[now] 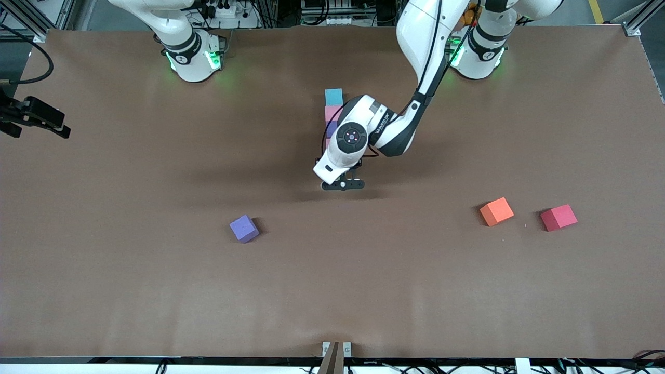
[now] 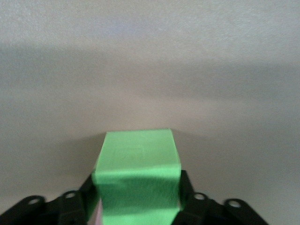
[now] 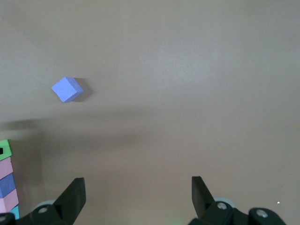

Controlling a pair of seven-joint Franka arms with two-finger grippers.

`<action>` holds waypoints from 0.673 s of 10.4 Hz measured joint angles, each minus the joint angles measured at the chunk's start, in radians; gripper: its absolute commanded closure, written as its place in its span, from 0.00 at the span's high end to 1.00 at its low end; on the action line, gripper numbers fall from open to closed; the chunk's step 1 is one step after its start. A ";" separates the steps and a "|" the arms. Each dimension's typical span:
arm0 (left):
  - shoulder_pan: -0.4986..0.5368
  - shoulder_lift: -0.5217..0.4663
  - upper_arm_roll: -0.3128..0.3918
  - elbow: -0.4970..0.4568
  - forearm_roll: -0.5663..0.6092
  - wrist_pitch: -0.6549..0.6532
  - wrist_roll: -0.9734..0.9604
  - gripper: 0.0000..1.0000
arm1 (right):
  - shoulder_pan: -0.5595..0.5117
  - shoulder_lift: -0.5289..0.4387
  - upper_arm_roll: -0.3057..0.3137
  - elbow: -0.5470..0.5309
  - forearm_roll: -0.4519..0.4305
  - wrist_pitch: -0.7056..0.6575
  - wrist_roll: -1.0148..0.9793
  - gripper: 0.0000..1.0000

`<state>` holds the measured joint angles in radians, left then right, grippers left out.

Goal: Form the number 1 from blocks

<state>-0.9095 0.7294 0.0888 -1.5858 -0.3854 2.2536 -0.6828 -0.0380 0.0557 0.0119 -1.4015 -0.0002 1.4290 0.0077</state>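
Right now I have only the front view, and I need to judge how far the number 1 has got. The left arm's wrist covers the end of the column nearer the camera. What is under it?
Observer: A green block sits on the table, right at the left hand.
Operator: Does it join the column?
Observer: Yes. The right wrist view shows it in line next to a pink block, which your view also hides.
Operator: And the right hand?
Observer: The right hand waits open at the right arm's end of the table, with nothing in it.
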 measured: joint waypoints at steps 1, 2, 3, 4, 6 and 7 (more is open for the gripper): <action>0.001 -0.020 0.003 0.012 0.000 -0.014 -0.015 1.00 | -0.001 0.000 -0.001 -0.003 0.000 -0.003 0.000 1.00; 0.011 -0.059 0.013 0.022 0.000 -0.049 -0.023 1.00 | -0.001 0.000 -0.002 -0.004 0.000 -0.011 0.000 1.00; 0.032 -0.115 0.027 0.031 0.000 -0.102 -0.024 1.00 | -0.001 0.000 -0.003 -0.005 0.000 -0.020 0.000 1.00; 0.058 -0.181 0.053 0.035 0.000 -0.172 -0.024 1.00 | -0.001 0.000 -0.003 -0.005 0.000 -0.022 0.000 1.00; 0.117 -0.305 0.122 0.036 0.002 -0.307 -0.024 1.00 | -0.002 0.000 -0.004 -0.005 0.000 -0.024 0.000 1.00; 0.161 -0.356 0.137 0.035 0.004 -0.355 -0.019 1.00 | -0.002 0.000 -0.005 -0.005 0.000 -0.024 0.000 1.00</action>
<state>-0.7482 0.3732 0.2263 -1.5503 -0.3813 1.8982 -0.7021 -0.0398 0.0557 0.0073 -1.4066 -0.0004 1.4048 0.0077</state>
